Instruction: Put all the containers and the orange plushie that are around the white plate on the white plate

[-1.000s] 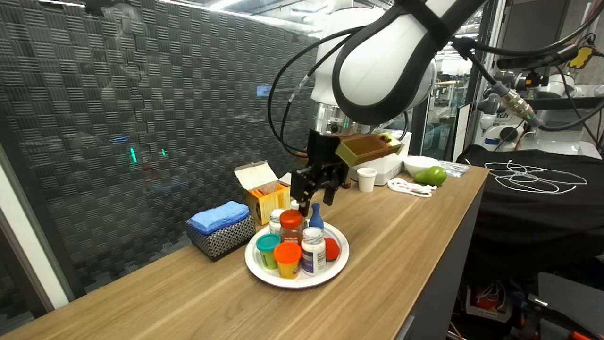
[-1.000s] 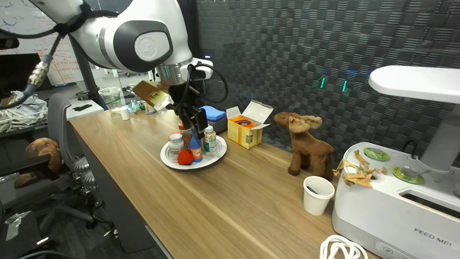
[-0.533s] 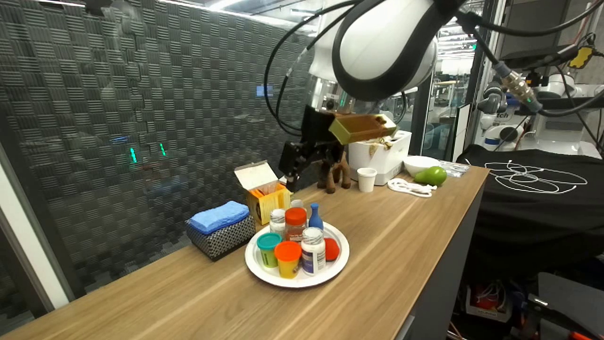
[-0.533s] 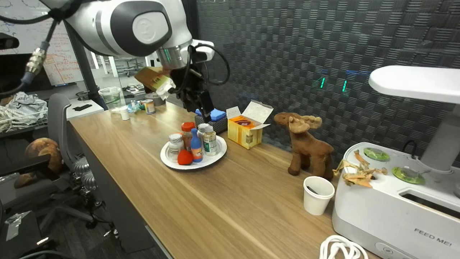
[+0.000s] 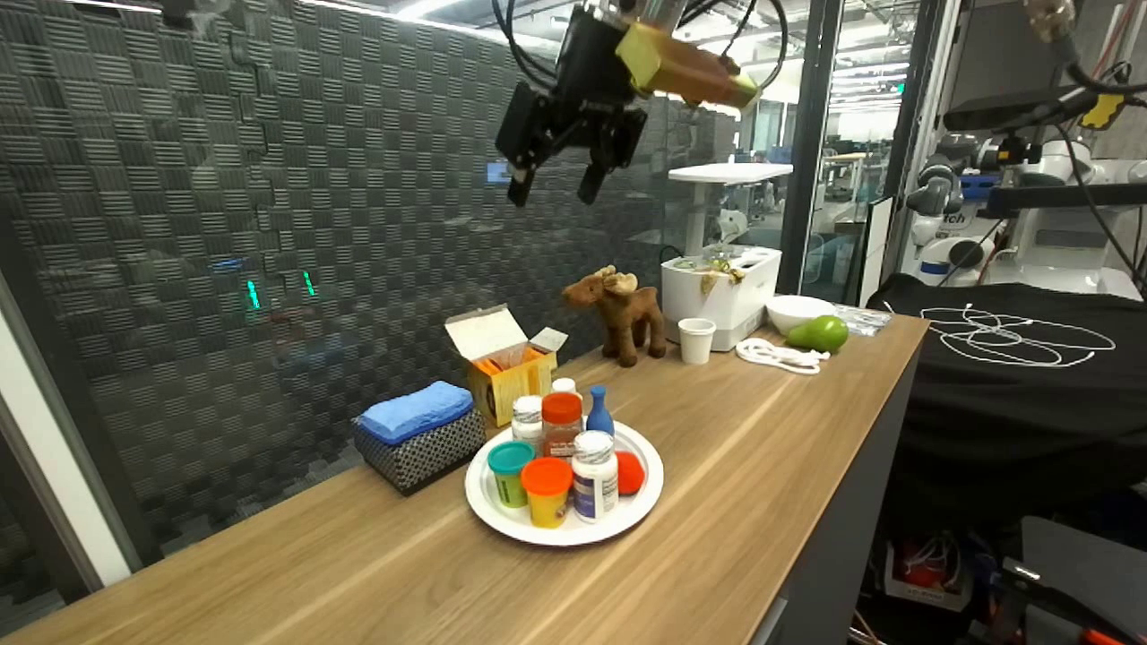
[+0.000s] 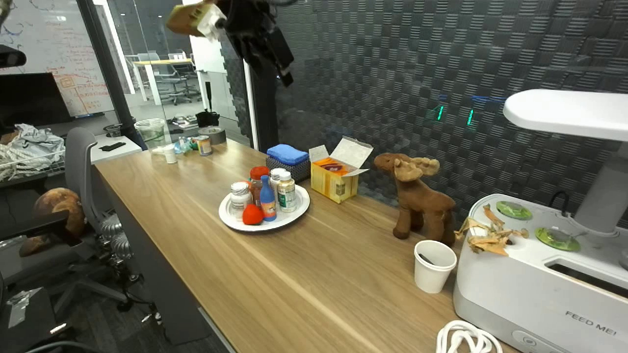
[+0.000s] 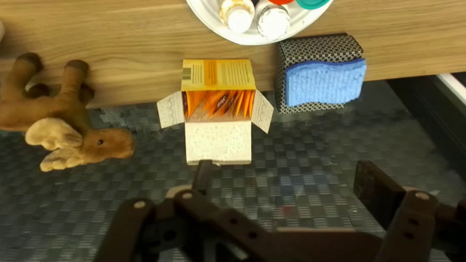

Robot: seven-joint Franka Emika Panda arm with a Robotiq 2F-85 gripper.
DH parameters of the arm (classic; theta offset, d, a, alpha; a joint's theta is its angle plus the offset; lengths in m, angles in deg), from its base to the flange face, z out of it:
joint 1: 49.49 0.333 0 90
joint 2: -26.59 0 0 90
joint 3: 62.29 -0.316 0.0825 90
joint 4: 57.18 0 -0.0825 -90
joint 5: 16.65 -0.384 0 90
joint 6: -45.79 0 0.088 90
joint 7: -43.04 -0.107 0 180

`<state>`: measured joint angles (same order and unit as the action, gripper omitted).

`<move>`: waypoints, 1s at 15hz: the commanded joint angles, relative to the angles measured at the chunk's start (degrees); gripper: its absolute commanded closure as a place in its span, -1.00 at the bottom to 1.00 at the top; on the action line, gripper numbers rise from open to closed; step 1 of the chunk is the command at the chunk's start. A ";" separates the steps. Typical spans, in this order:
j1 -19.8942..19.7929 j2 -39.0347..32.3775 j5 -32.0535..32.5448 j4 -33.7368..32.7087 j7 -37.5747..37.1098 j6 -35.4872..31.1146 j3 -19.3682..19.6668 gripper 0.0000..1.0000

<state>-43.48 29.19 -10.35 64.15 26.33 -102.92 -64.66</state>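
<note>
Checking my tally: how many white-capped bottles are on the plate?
3 visible: a purple-labelled bottle beside the red-orange plushie, a green-labelled bottle beside the blue bottle, and a third bottle next to the green-labelled one. A hidden fourth looks unlikely.

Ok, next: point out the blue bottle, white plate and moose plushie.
Blue bottle [image 6: 268, 198], in an exterior view: upper body.
White plate [image 5: 587, 537], in an exterior view: bare near rim.
Moose plushie [image 7: 66, 109], in the wrist view: torso.

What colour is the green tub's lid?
Teal; the lid shows best in an exterior view.
</note>
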 commanded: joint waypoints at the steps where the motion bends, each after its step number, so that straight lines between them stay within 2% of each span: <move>1: -0.44 8.05 0.60 0.48 -0.74 7.27 -2.21 -1.00; 4: -1.30 13.95 2.04 1.33 -2.59 17.09 -4.10 -1.00; 6: -1.41 17.38 1.25 0.94 -3.07 26.06 -4.95 -1.00; 9: -0.06 21.89 -4.88 -0.20 -0.45 38.79 -4.34 -1.00; 11: 1.95 25.33 -12.60 0.85 5.28 41.46 -2.41 -1.00; 12: -0.67 21.84 -7.93 -0.17 1.33 39.39 -4.75 -1.00; 15: 0.11 24.68 -11.58 0.32 4.14 41.53 -4.13 -1.00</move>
<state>-42.30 53.91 -21.49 64.69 30.11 -61.61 -67.96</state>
